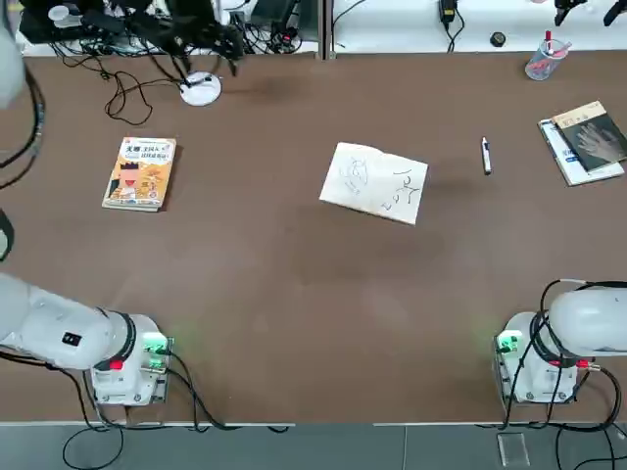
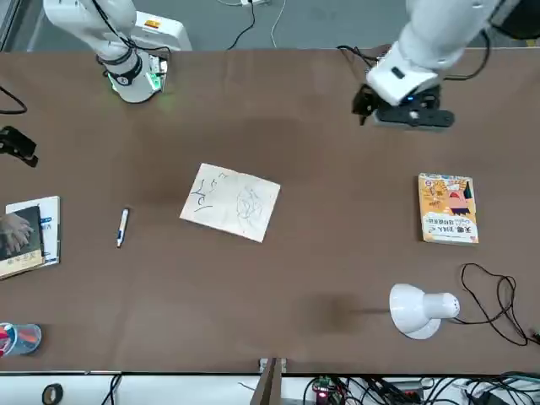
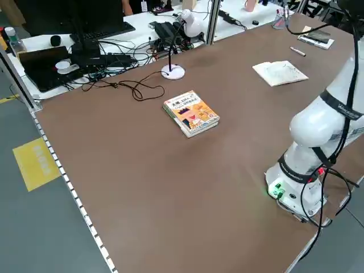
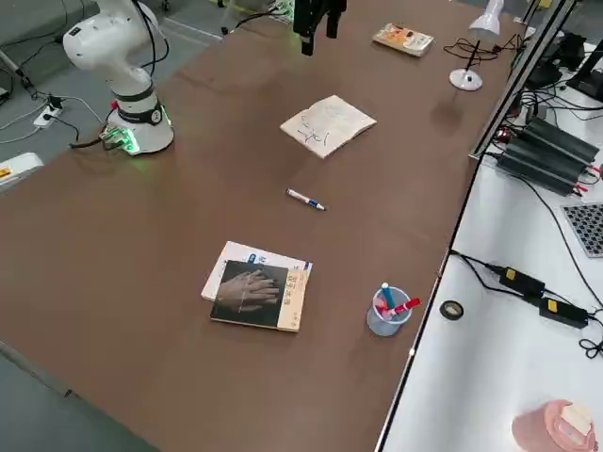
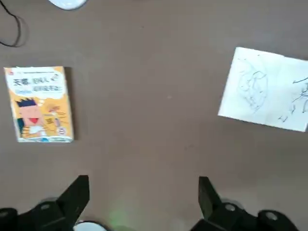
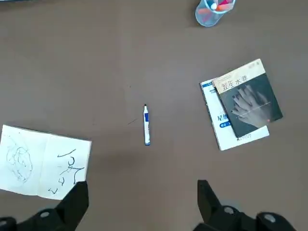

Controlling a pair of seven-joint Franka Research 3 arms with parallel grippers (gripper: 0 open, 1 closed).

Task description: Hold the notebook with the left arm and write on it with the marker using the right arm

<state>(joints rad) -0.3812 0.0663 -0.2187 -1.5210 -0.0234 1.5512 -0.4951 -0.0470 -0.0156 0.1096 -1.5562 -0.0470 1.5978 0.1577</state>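
One notebook [image 1: 374,182] lies open near the middle of the brown table [image 1: 294,294], white pages up with thin dark scribbles on them. One marker [image 1: 485,156] lies flat just off its edge toward the robot's right, apart from it. Nothing lies on or against either of them.

Farther toward the right edge is a dark-covered book with a hand picture [image 1: 589,137] resting on a white-and-blue booklet [image 1: 565,155], and beyond them a clear cup of pens [image 1: 544,58]. On the robot's left side lies one orange-yellow cartoon-cover book [image 1: 140,172], with a white desk lamp [image 2: 422,310] and its black cable [image 2: 494,299] at the far edge.

The left arm [image 2: 439,38] reaches out above the table, its left end effector [image 5: 143,192] raised high between the cartoon book and the notebook, pointing down, fingers spread wide and holding nothing. The right arm [image 1: 588,323] is upright over its base; its right end effector [image 6: 143,195] hangs high above the table near the marker, fingers also spread wide and empty.

Counted: two arms, one notebook, one marker, three other books, one cup, one lamp.
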